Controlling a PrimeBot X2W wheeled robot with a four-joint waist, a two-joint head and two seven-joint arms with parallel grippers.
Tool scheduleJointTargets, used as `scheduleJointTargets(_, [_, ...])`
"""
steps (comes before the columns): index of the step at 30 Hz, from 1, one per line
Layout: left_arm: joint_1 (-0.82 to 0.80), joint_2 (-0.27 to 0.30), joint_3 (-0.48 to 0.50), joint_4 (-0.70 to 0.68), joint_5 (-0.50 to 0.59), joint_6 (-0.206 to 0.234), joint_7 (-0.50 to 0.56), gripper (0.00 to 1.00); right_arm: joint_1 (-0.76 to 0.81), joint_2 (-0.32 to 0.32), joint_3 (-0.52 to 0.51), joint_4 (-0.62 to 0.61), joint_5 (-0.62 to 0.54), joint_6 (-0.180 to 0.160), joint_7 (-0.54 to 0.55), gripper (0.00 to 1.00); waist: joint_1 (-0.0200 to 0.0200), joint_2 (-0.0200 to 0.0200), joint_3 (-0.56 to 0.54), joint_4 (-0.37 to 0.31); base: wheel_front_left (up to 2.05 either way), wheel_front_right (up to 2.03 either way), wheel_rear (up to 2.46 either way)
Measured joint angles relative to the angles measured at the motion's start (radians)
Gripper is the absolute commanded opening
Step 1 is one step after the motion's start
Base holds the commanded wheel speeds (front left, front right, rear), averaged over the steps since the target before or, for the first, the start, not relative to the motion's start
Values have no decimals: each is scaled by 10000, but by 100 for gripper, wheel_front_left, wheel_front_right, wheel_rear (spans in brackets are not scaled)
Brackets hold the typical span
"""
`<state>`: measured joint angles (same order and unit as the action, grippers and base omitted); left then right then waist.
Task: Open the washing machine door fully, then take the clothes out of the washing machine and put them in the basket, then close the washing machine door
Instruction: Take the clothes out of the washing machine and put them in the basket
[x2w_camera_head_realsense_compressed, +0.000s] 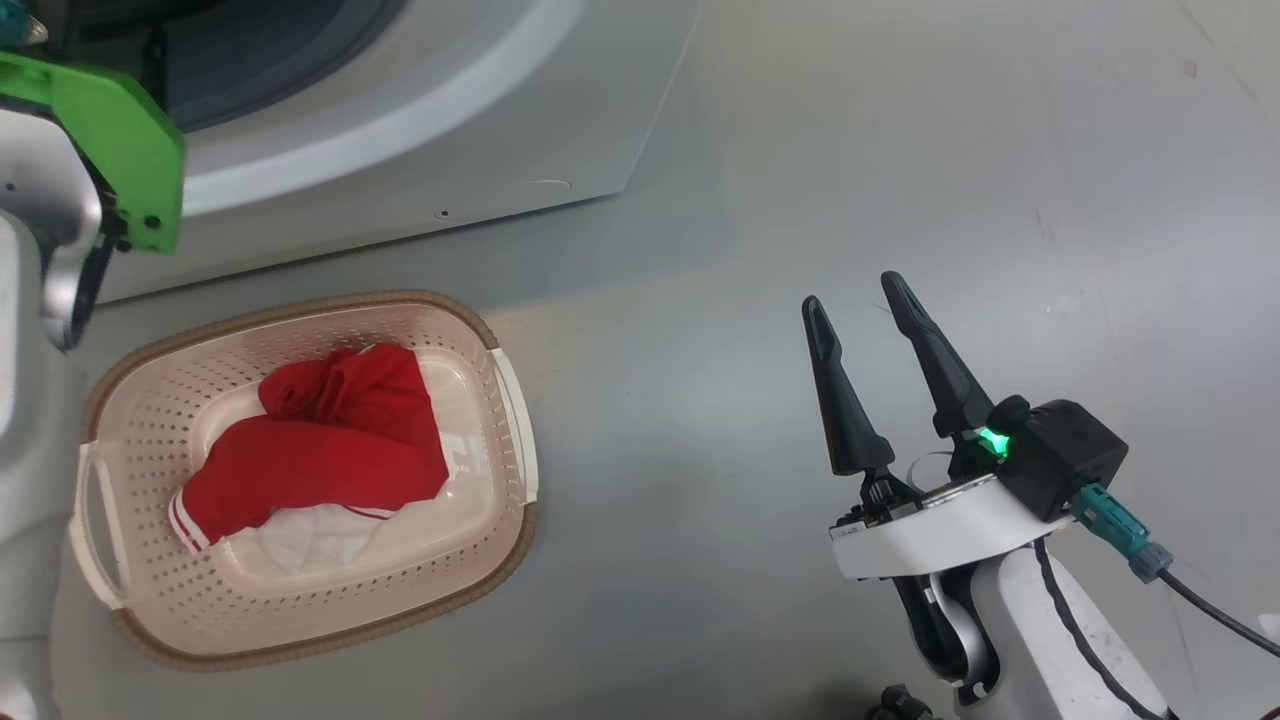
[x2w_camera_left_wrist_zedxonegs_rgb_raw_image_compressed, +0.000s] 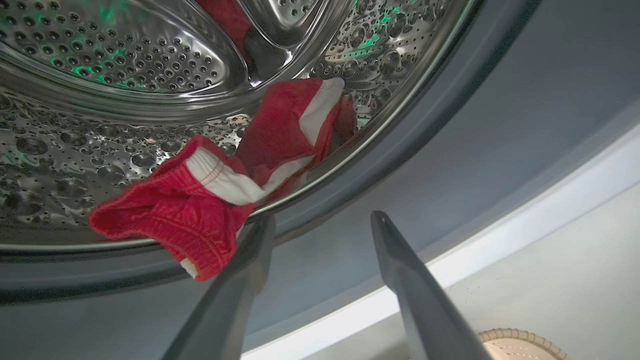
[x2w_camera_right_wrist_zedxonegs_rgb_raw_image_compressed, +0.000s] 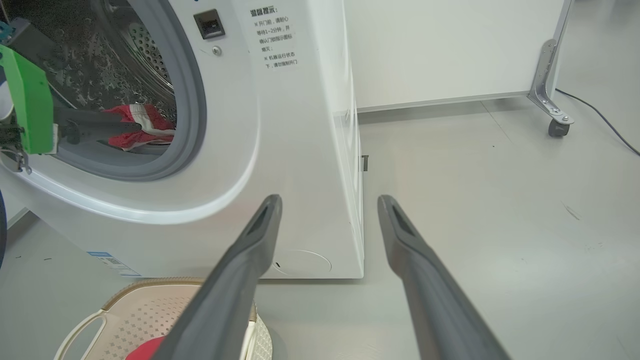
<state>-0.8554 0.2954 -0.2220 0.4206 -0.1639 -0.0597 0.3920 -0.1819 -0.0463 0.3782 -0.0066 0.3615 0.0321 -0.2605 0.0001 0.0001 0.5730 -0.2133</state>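
The washing machine (x2w_camera_right_wrist_zedxonegs_rgb_raw_image_compressed: 300, 150) stands with its round opening uncovered; the washing machine door is out of view. Inside, a piece of the clothes (x2w_camera_left_wrist_zedxonegs_rgb_raw_image_compressed: 210, 200), red with white stripes, lies on the steel drum's (x2w_camera_left_wrist_zedxonegs_rgb_raw_image_compressed: 75, 150) front lip and hangs over it. My left gripper (x2w_camera_left_wrist_zedxonegs_rgb_raw_image_compressed: 322, 220) is open at the grey gasket, with one fingertip (x2w_camera_left_wrist_zedxonegs_rgb_raw_image_compressed: 265, 230) just beside that garment. The garment (x2w_camera_right_wrist_zedxonegs_rgb_raw_image_compressed: 137, 127) also appears through the opening. The basket (x2w_camera_head_realsense_compressed: 500, 340) sits on the floor before the machine, holding more red and white clothes (x2w_camera_head_realsense_compressed: 330, 440). My right gripper (x2w_camera_head_realsense_compressed: 850, 292) hovers open and empty over the floor, right of the basket.
My left wrist with its green plate (x2w_camera_head_realsense_compressed: 110, 140) is at the washing machine's opening, beyond the basket. A white panel on a castor (x2w_camera_right_wrist_zedxonegs_rgb_raw_image_compressed: 555, 125) stands behind the machine to the right, with a cable (x2w_camera_right_wrist_zedxonegs_rgb_raw_image_compressed: 600, 120) on the grey floor (x2w_camera_head_realsense_compressed: 900, 150) beside it.
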Motion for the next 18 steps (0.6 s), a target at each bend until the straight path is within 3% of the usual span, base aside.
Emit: scheduleJointTargets(18, [-2602, 1492, 472, 604, 301, -263, 1511, 100, -823, 2, 299, -96, 773, -247, 0, 100, 0, 0, 1344, -960, 0, 0, 0])
